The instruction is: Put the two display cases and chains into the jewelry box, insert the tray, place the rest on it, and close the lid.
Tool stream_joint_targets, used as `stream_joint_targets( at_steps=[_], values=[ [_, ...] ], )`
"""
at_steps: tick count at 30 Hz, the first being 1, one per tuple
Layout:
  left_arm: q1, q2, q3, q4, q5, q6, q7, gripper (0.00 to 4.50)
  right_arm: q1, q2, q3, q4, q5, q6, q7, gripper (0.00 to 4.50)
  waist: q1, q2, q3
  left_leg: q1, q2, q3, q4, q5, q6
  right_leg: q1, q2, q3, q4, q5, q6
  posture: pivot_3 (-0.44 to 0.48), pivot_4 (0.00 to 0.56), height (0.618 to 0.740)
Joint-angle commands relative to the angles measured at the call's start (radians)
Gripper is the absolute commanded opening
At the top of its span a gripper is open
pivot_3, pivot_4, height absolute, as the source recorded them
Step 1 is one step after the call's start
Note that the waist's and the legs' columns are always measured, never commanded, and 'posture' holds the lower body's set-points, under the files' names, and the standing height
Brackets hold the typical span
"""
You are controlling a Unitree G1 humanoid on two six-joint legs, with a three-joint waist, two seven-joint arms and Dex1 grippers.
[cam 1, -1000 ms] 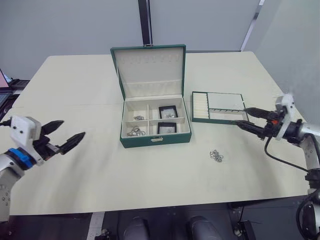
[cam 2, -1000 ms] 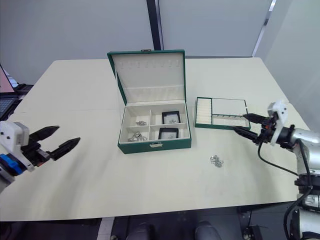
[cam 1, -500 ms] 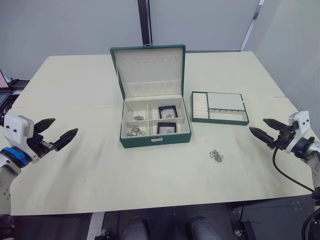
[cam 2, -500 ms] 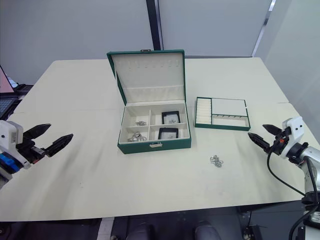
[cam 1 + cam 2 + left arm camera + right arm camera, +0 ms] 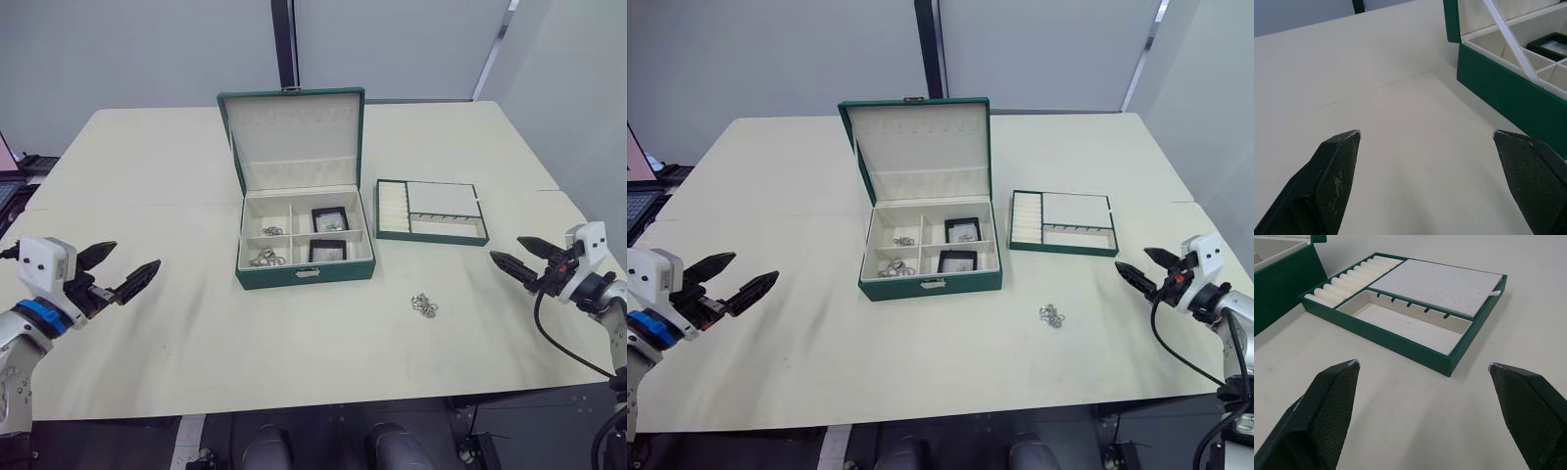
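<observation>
The dark green jewelry box (image 5: pixel 304 275) stands open at the table's middle, its lid (image 5: pixel 292 137) raised behind it. Two black display cases (image 5: pixel 329 218) (image 5: pixel 326 251) lie in its right compartments, and chains (image 5: pixel 262 258) (image 5: pixel 272 231) in its left ones. The green-rimmed tray (image 5: pixel 431 211) lies on the table to the right of the box. One more chain cluster (image 5: pixel 423 305) lies in front of the tray. My left gripper (image 5: pixel 125 268) hovers open over the table's left side. Open too, my right gripper (image 5: pixel 516 251) hovers near the right edge, pointing at the tray (image 5: pixel 1400 303).
A dark device (image 5: pixel 639 201) sits just off the table's left edge. Grey partition walls (image 5: pixel 147 49) stand behind the table. Bare tabletop (image 5: pixel 294 343) stretches in front of the box.
My right gripper drew back from the tray toward the right edge a second ago and has since held still. The left gripper dipped left, then came back slightly right.
</observation>
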Motion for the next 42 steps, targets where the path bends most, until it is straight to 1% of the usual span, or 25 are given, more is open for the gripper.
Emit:
stream_joint_targets(
  at_steps=[1,7,14,20,23,25,27,29,32,36,39,42],
  values=[
    [0.011,-0.006,0.036,-0.047,-0.017,-0.004,0.016,4.5,-0.026,-0.023,-0.009,0.003,0.007,-0.02,-0.006,4.48,0.0,0.0,0.0,0.0,0.0,0.0,0.0,0.0,0.0,0.0,0.0,0.0,0.0,0.0,0.0,0.0,0.15,0.74],
    [0.024,-0.015,0.041,-0.072,-0.022,0.006,0.027,4.5,-0.04,-0.039,-0.004,0.044,-0.006,-0.04,-0.013,4.48,0.0,0.0,0.0,0.0,0.0,0.0,0.0,0.0,0.0,0.0,0.0,0.0,0.0,0.0,0.0,0.0,0.15,0.74],
    [0.053,-0.028,0.046,-0.123,-0.032,0.024,0.031,4.5,-0.087,-0.07,0.007,0.067,0.009,-0.029,0.023,4.48,-0.001,0.0,0.0,0.0,0.0,0.0,0.0,0.0,0.0,0.0,0.0,0.0,0.001,0.0,0.0,0.0,0.15,0.74],
    [0.124,-0.037,0.061,-0.263,-0.074,0.07,0.042,4.5,-0.125,-0.096,0.02,0.056,0.027,-0.002,0.081,4.48,0.0,0.0,0.0,0.0,0.0,0.0,0.0,0.0,0.0,0.0,0.0,0.0,0.0,0.0,0.0,0.0,0.15,0.74],
    [0.135,-0.03,0.055,-0.321,-0.092,0.092,0.039,4.5,-0.149,-0.113,0.044,0.042,0.021,0.016,0.127,4.48,0.0,0.0,0.0,0.001,0.0,0.0,0.0,0.0,0.0,0.0,0.0,0.0,0.001,0.0,0.0,0.0,0.15,0.74],
    [0.123,-0.019,0.021,-0.387,-0.115,0.123,0.033,4.5,-0.183,-0.14,0.077,0.024,0.024,0.045,0.192,4.48,0.0,0.0,0.0,0.001,0.0,0.0,0.001,0.0,0.0,0.001,0.0,0.0,0.001,0.0,0.0,0.0,0.15,0.74],
    [0.096,-0.004,-0.036,-0.455,-0.138,0.157,0.017,4.5,-0.218,-0.172,0.129,-0.001,0.017,0.069,0.272,4.48,0.0,0.0,0.0,0.001,0.0,0.0,0.001,0.0,-0.001,0.001,0.0,0.0,0.002,0.0,0.0,0.0,0.15,0.74],
    [0.058,0.011,-0.091,-0.481,-0.142,0.17,-0.004,4.5,-0.254,-0.193,0.187,0.0,-0.009,0.069,0.335,4.48,0.001,0.0,0.0,0.001,0.0,-0.001,0.001,0.0,-0.001,0.001,0.0,0.0,0.002,0.0,0.0,0.0,0.15,0.74],
    [-0.042,0.023,-0.206,-0.492,-0.133,0.178,-0.048,4.5,-0.372,-0.208,0.304,0.062,-0.081,0.017,0.444,4.48,0.0,0.0,0.0,0.001,0.0,-0.001,0.002,0.0,-0.001,0.001,0.0,0.0,0.002,0.0,0.0,0.0,0.15,0.74],
    [-0.201,-0.025,-0.394,-0.487,-0.087,0.148,-0.084,4.5,-0.574,-0.167,0.425,0.26,-0.192,-0.101,0.532,4.48,0.0,0.001,0.0,0.002,0.0,0.0,0.003,0.001,-0.001,0.001,0.0,0.001,0.002,0.0,0.0,0.0,0.15,0.74],
    [-0.292,-0.102,-0.506,-0.455,-0.053,0.113,-0.095,4.5,-0.683,-0.109,0.489,0.444,-0.283,-0.23,0.525,4.48,-0.001,0.001,0.0,0.002,0.0,0.0,0.008,0.001,-0.001,0.001,0.001,0.001,0.002,0.0,0.0,0.0,0.15,0.74],
    [-0.339,-0.165,-0.587,-0.422,-0.013,0.076,-0.11,4.5,-0.748,-0.062,0.541,0.598,-0.373,-0.356,0.497,4.48,-0.002,0.001,0.0,0.001,0.0,0.0,0.01,0.001,0.0,0.002,0.001,0.001,0.002,0.0,0.0,0.0,0.15,0.74]
  ],
)
